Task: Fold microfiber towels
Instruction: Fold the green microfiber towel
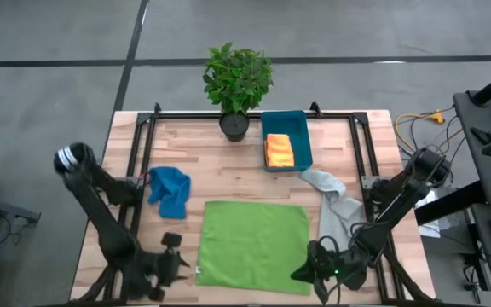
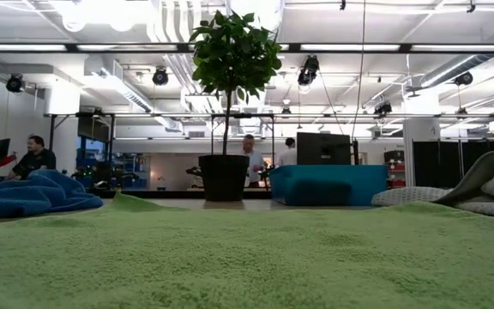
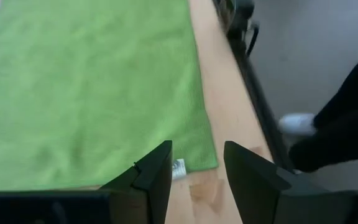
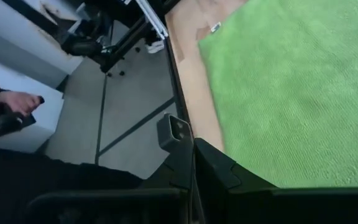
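Note:
A lime green towel (image 1: 254, 243) lies spread flat on the table's near middle; its near left corner bears a small tag (image 3: 178, 168). My left gripper (image 3: 197, 158) stands open just off that corner, at the near left (image 1: 181, 260). My right gripper (image 4: 193, 155) is shut and hovers by the towel's near right corner (image 1: 301, 275). A blue towel (image 1: 170, 189) lies crumpled at the left. A pale grey towel (image 1: 335, 205) lies bunched at the right. An orange towel (image 1: 279, 150) rests inside the teal bin (image 1: 301, 136).
A potted plant (image 1: 237, 81) stands at the far middle, beside the bin. Black frame rails (image 1: 135, 162) run along the table's left, right and far sides. A person's hand (image 4: 17, 102) shows beyond the near edge, off the table.

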`<state>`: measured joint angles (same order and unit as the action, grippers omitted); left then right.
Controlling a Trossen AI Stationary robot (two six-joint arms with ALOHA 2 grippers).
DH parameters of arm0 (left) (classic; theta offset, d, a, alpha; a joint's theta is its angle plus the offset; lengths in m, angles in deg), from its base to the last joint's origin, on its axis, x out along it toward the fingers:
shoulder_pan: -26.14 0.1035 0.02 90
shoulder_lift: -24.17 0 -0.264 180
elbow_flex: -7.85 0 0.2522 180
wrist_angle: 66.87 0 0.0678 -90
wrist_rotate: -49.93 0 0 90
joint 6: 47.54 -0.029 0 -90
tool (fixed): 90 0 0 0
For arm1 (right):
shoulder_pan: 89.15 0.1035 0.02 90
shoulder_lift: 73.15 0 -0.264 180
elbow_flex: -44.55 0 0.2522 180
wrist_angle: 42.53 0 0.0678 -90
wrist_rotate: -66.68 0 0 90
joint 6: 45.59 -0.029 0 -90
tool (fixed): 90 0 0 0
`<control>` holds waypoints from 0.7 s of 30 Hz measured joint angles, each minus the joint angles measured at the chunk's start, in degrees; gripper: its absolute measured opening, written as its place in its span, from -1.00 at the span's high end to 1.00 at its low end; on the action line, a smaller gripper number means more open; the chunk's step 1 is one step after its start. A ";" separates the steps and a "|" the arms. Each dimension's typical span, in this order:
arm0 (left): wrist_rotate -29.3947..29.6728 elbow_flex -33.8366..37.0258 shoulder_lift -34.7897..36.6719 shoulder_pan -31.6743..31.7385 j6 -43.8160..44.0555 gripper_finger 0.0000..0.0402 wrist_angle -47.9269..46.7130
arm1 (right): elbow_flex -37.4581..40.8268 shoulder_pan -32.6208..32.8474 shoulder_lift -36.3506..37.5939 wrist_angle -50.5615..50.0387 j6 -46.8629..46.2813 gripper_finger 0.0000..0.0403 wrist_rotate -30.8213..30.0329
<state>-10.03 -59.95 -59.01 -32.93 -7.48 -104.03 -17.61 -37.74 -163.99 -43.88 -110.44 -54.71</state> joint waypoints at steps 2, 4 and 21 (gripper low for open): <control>-1.08 -3.22 -5.65 -0.02 -1.34 0.34 -0.68 | 0.00 0.01 -0.07 -0.20 -0.74 0.95 -0.20; -1.45 -6.25 -10.36 -0.02 -3.04 0.34 -2.50 | 0.00 -0.04 -0.04 0.06 -0.75 0.95 -0.24; -10.98 -8.69 -22.06 3.56 -6.79 0.34 -2.35 | 0.00 0.16 3.05 0.04 -1.15 0.95 -0.23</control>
<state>-21.00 -68.64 -81.07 -29.37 -14.27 -106.38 -17.61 -37.58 -160.94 -43.85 -111.59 -54.94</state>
